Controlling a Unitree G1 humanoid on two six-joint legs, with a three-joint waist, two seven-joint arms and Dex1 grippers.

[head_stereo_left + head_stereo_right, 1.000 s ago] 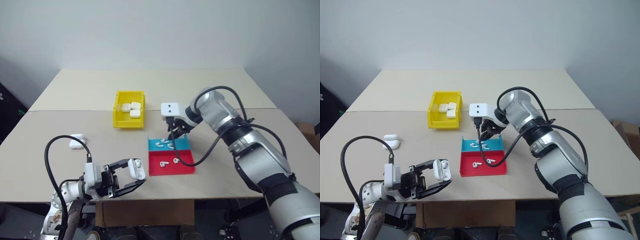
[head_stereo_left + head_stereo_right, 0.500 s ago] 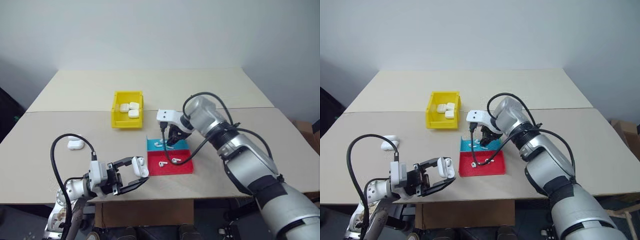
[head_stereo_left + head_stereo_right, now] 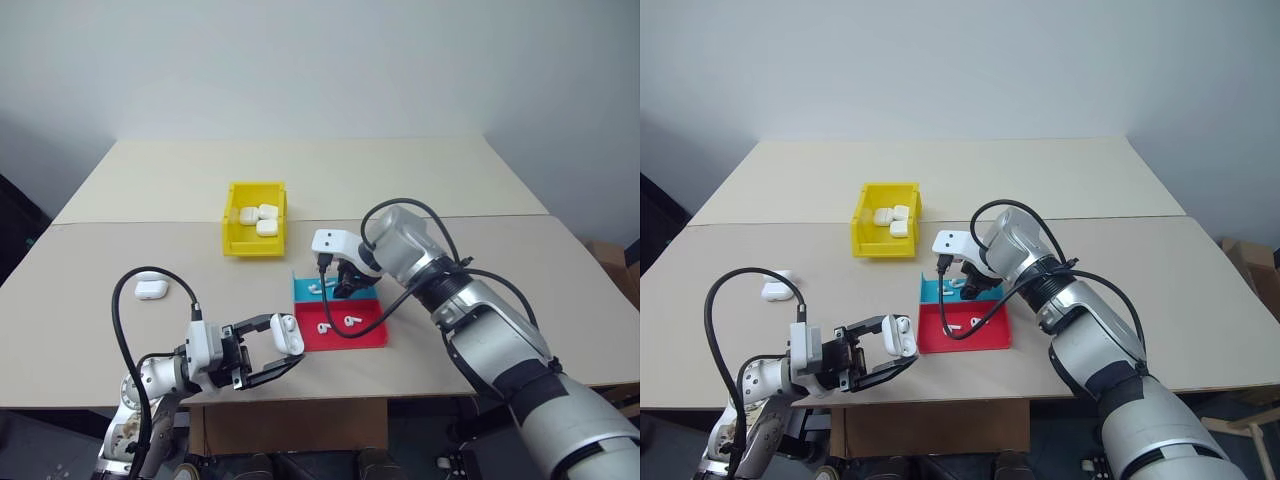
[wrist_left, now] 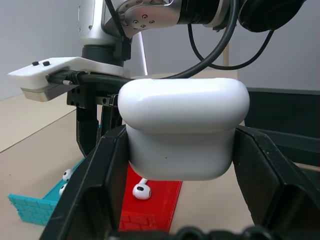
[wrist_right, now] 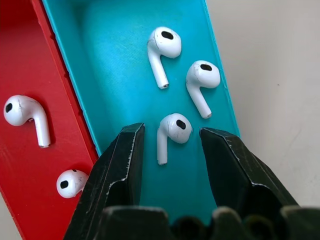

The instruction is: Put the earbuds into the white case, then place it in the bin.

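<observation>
White case [image 4: 183, 127] clamped in left pincer [image 3: 268, 348]. Right pincer [image 5: 170, 150] open, fingers straddling one earbud [image 5: 171, 131] in blue tray [image 5: 115, 85]; bin [image 3: 254, 217] at 11 o'clock.

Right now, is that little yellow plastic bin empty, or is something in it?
Not empty. The small yellow open-top plastic bin holds about three glossy white rounded cases, clustered toward its far end.

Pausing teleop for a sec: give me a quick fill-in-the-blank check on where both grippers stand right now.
1. The left gripper is shut on a white ____.
2. The right gripper has its fingers on either side of one earbud in the ____ section of the tray.
3. The red section holds ____ earbuds.
4. The closed cases lie in the ____ bin.

Missing words: case; blue; two; yellow
</observation>
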